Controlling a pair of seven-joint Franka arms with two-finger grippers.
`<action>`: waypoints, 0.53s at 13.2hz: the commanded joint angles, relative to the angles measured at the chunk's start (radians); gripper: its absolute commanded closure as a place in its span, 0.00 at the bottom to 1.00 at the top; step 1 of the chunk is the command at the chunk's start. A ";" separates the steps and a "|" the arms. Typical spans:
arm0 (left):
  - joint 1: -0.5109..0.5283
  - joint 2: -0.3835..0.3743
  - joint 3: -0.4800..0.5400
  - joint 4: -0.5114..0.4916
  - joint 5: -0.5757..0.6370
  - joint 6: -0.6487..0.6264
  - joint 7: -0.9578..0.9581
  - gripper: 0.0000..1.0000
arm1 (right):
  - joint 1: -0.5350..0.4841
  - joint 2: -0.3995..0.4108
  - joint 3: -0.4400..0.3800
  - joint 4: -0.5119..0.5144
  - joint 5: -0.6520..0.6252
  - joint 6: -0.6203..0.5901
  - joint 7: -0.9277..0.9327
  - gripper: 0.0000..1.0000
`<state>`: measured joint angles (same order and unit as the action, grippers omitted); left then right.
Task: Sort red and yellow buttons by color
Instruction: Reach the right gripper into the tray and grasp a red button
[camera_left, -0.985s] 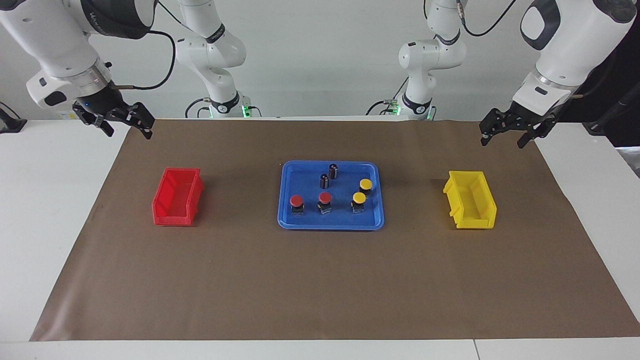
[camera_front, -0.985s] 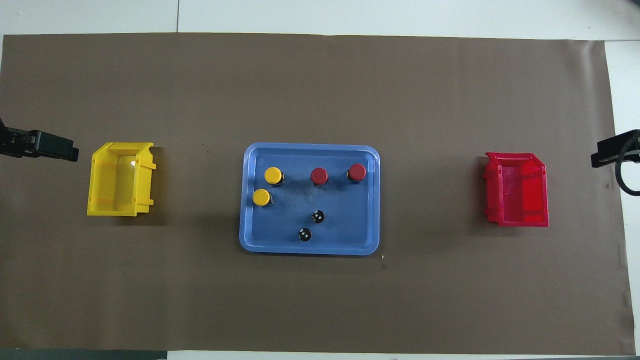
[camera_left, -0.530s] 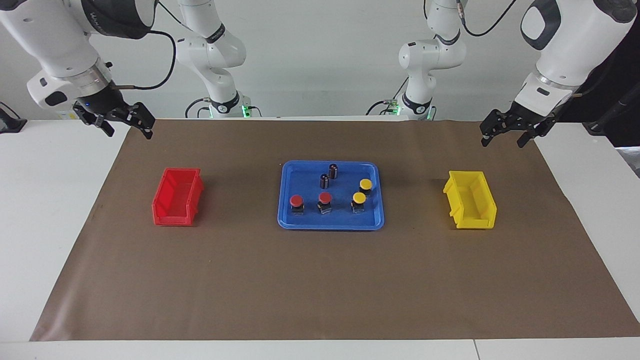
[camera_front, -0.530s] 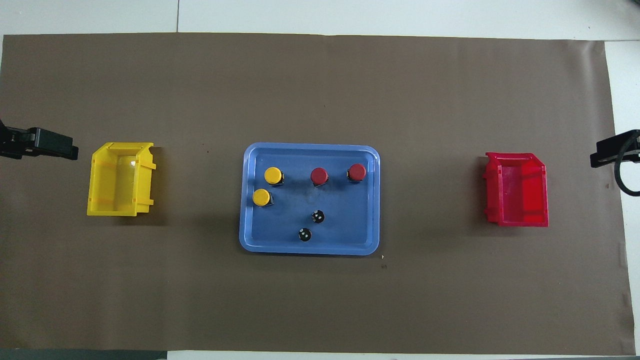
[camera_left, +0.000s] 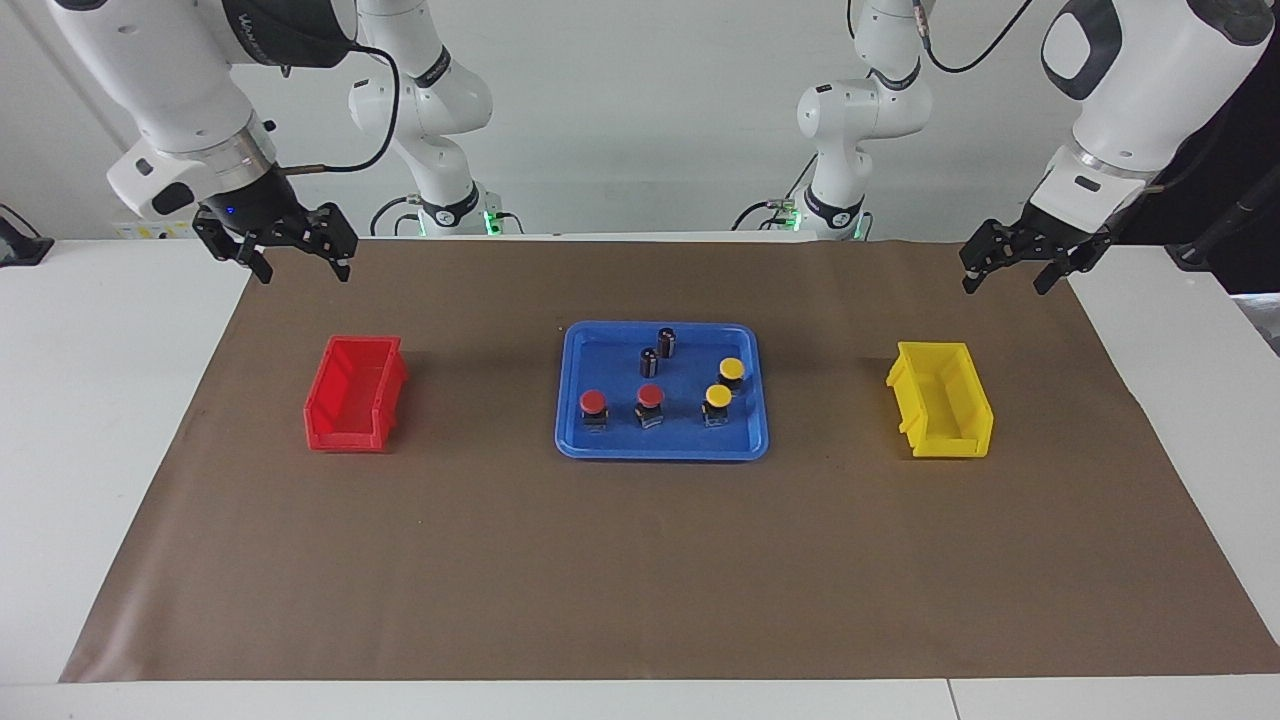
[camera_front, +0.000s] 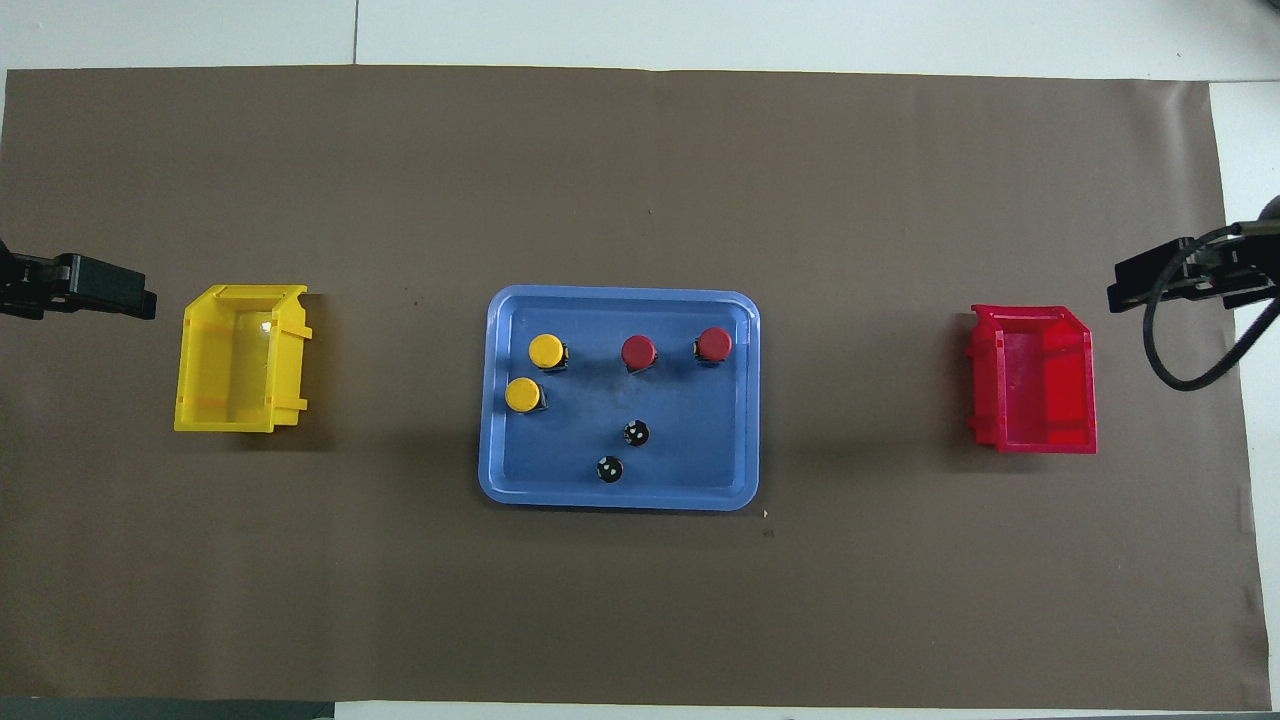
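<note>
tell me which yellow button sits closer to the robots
The yellow button beside the tray's edge toward the left arm's end; the other yellow button stands in line with the two red ones.

Right gripper raised, fingers spread, pointing down. Left gripper raised at its own end, fingers apart, arm waiting.

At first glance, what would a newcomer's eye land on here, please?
Probably the blue tray at mid-table, holding two red buttons, two yellow buttons and two dark cylinders. Next, the red bin toward the right arm's end and the yellow bin toward the left arm's.
</note>
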<state>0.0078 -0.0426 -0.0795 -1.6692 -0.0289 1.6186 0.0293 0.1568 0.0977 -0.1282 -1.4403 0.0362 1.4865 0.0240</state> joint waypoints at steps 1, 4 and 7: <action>-0.020 -0.011 -0.014 0.000 0.001 -0.022 -0.020 0.00 | 0.081 0.251 0.004 0.272 0.051 -0.029 0.110 0.04; -0.015 -0.010 -0.010 0.002 0.001 -0.016 -0.011 0.00 | 0.252 0.312 0.009 0.253 0.036 0.137 0.312 0.05; -0.015 -0.010 -0.006 0.002 0.001 -0.019 -0.017 0.00 | 0.366 0.309 0.007 0.042 0.034 0.332 0.439 0.05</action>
<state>-0.0055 -0.0426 -0.0919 -1.6692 -0.0289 1.6164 0.0275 0.4919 0.4288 -0.1155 -1.2827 0.0718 1.7300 0.4200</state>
